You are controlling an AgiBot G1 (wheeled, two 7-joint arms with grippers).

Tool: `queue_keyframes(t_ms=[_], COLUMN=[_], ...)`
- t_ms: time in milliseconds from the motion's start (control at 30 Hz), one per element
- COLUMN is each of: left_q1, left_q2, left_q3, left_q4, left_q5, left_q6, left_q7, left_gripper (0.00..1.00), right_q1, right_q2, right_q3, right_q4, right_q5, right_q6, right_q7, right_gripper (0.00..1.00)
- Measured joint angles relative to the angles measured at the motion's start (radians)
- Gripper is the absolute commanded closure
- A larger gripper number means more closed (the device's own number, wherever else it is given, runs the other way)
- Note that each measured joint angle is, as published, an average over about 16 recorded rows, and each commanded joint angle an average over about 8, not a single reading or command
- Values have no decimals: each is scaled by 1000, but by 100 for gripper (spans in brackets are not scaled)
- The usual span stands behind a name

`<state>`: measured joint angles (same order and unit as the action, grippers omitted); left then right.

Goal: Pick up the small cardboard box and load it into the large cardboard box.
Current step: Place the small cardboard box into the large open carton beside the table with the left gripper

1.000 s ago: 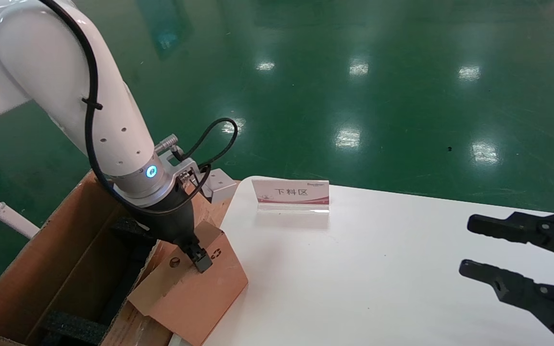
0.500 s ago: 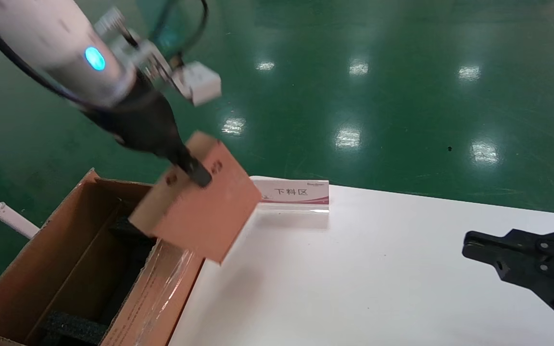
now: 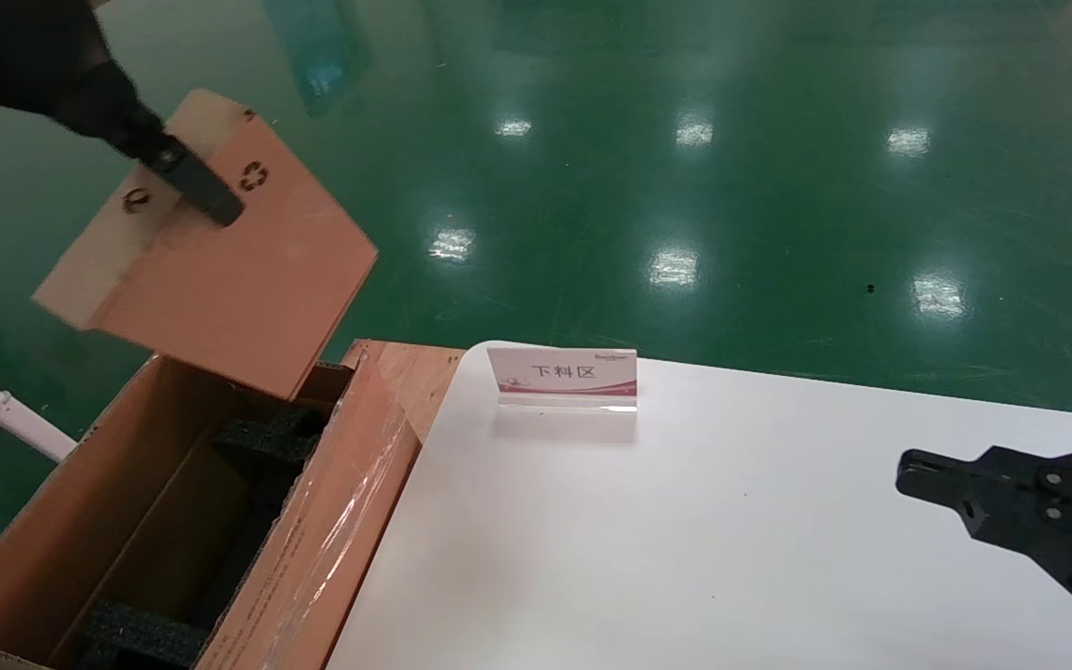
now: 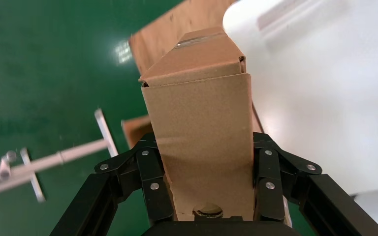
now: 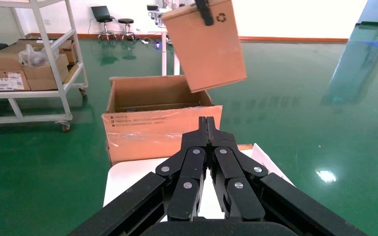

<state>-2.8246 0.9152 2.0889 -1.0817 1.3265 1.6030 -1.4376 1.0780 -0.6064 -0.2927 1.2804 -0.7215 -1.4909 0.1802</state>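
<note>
my left gripper (image 3: 184, 177) is high up over the far end of the large cardboard box (image 3: 80, 521), and its jaws are clamped on the small cardboard box (image 3: 220, 270) near the edge with the recycling symbol and the round finger hole. in the left wrist view the two black fingers (image 4: 152, 182) press against opposite faces of the small box (image 4: 202, 137), which runs straight out from between them, away from the palm. from the head view it hangs tilted, its lower corner pointing down at the open mouth of the large carton; i think it is clear of the carton's rim, though the overlap there makes that hard to judge. below the jaws, the carton stands open just beside the white table (image 3: 685, 558), black foam blocks (image 3: 266, 437) inside it, clear tape shining on the flap nearest the table.

my right gripper (image 3: 973, 493) sits over the table's near right part, well apart from both boxes. in the right wrist view its jaws (image 5: 206, 129) are pressed together with nothing between them, pointing toward the large carton (image 5: 152, 123), with the small box (image 5: 206, 44) hanging above it.

a small placard (image 3: 562, 377) with red trim stands on the table's far edge, between the two grippers.
</note>
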Motion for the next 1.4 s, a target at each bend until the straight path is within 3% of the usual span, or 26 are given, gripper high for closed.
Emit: queue_keyframes(t_ms=[133, 167, 200, 433, 633, 1400], left_q1=[-45, -51, -55, -54, -20, 257], left_q2=[7, 7, 7, -1, -17, -59], left_q3=[144, 178, 211, 406, 493, 526], left_q4=[13, 16, 18, 30, 53, 258], left_q5=[-66, -83, -99, -191, -230, -251], left_q6=[-1, -2, -3, -16, -44, -226], left_q7=[12, 14, 17, 52, 87, 156], left_gripper=[100, 100, 100, 100, 100, 100], right_q1=[0, 0, 0, 0, 0, 1], right_q2=[0, 0, 0, 0, 0, 1], right_q3=[0, 0, 0, -1, -1, -2], right_q4=[0, 0, 0, 0, 0, 0], right_q5=[0, 0, 0, 1, 1, 2], right_q6=[0, 0, 0, 0, 0, 1], right_q7=[0, 0, 0, 0, -1, -1], right_gripper=[12, 2, 0, 0, 0, 0])
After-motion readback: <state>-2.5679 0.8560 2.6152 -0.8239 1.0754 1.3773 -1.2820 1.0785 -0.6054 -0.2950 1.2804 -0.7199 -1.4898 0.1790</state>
